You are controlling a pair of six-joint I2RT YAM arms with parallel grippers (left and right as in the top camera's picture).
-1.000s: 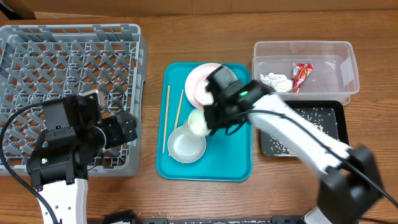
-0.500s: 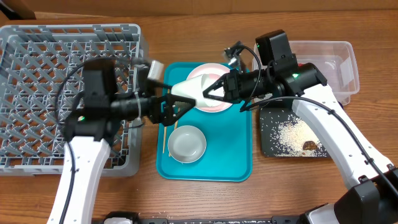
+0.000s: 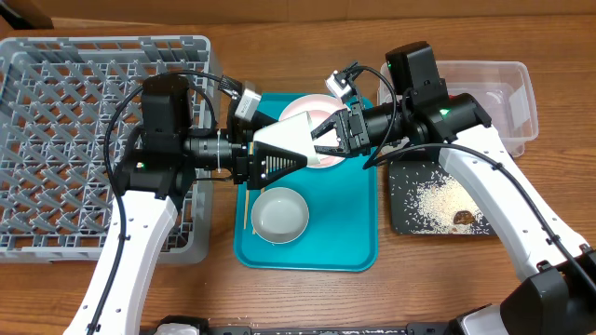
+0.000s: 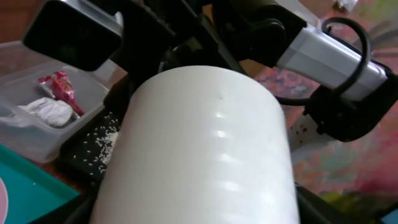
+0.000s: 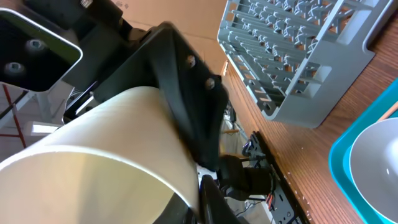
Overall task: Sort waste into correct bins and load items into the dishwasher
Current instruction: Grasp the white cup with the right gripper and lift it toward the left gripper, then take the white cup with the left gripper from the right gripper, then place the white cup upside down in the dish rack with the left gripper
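Overhead: white cup [image 3: 293, 138] aloft over teal tray [image 3: 346, 223], midway between left and right edges of tabletop [image 3: 307, 56], left claw [image 3: 285, 154] closing around it; right claw [image 3: 322, 140] at its rim, grip impossible to tell.

wooden table [image 3: 307, 298], brown cardboard [image 3: 23, 9] at back

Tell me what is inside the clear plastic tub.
The left wrist view shows a crumpled red-and-white wrapper and a white napkin in the clear tub. Overhead, the right arm covers its left end, so anything more there is hidden.
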